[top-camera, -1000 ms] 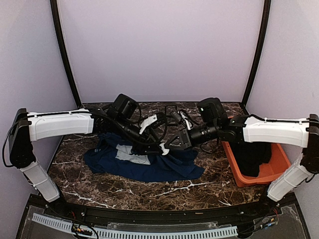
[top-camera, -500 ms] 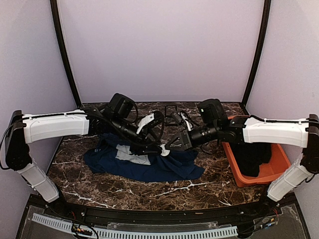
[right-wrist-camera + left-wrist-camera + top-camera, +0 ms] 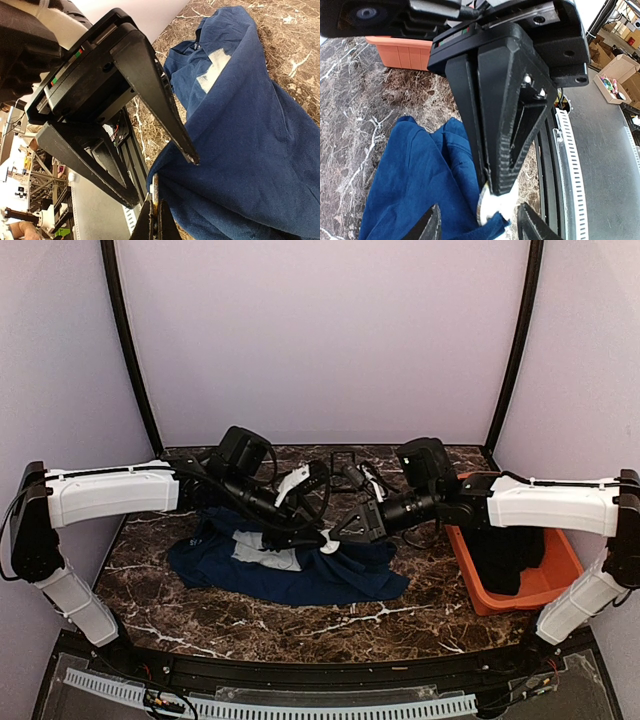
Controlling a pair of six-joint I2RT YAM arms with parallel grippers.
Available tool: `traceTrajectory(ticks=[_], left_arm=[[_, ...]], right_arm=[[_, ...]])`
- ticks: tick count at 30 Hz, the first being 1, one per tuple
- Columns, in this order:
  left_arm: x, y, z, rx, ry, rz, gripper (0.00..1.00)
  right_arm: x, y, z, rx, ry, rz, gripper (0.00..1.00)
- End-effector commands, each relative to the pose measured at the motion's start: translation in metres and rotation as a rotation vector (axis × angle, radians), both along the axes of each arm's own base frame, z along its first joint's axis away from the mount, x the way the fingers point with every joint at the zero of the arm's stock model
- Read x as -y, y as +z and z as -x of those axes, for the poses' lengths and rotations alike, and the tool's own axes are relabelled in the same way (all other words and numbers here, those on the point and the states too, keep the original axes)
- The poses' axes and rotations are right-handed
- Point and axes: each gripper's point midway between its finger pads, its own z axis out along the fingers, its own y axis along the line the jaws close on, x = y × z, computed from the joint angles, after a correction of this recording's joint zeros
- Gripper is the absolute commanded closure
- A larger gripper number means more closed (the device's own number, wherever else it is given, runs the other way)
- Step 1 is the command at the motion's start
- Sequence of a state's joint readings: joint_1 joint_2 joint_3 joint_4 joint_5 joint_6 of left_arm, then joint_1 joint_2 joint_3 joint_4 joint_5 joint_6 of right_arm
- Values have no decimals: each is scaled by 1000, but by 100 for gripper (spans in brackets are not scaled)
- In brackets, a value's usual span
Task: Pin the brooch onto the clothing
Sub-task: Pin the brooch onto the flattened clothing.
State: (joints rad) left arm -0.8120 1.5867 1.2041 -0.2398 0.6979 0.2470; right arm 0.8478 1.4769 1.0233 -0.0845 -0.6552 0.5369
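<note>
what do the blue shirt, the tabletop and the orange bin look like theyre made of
Navy blue T-shirt: soft knit fabric, likely cotton, matte; crumpled in folds.
Dark veined tabletop: marble or marble-look laminate, smooth, brown with white veins.
Orange rectangular bin: probably moulded plastic, uniform colour, ribbed wall in the left wrist view.

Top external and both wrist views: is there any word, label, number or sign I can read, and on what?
No text can be read.
On the T-shirt, the chest print: a pale patch, no letters made out.
On the brooch: plain white back, nothing written.
On the cardboard box: too blurred.
</note>
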Motion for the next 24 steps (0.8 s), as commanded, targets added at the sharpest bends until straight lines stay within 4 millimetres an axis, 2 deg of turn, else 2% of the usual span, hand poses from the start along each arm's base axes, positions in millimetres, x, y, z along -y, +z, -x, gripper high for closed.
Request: traceTrajectory(ticks=[1, 15, 20, 24], left_arm=[[2, 3, 3, -6, -2, 18, 50], [6, 3, 7, -36, -26, 32, 54], [1, 5, 10, -9, -46, 17, 55], [-2, -2, 12, -16, -59, -27, 55]], right_arm=[[-1, 18, 2, 26, 19, -56, 100], [-6, 24, 1, 18, 37, -71, 100], [-5, 23, -2, 19, 27, -67, 100], [-4, 23, -2, 20, 27, -68, 100]])
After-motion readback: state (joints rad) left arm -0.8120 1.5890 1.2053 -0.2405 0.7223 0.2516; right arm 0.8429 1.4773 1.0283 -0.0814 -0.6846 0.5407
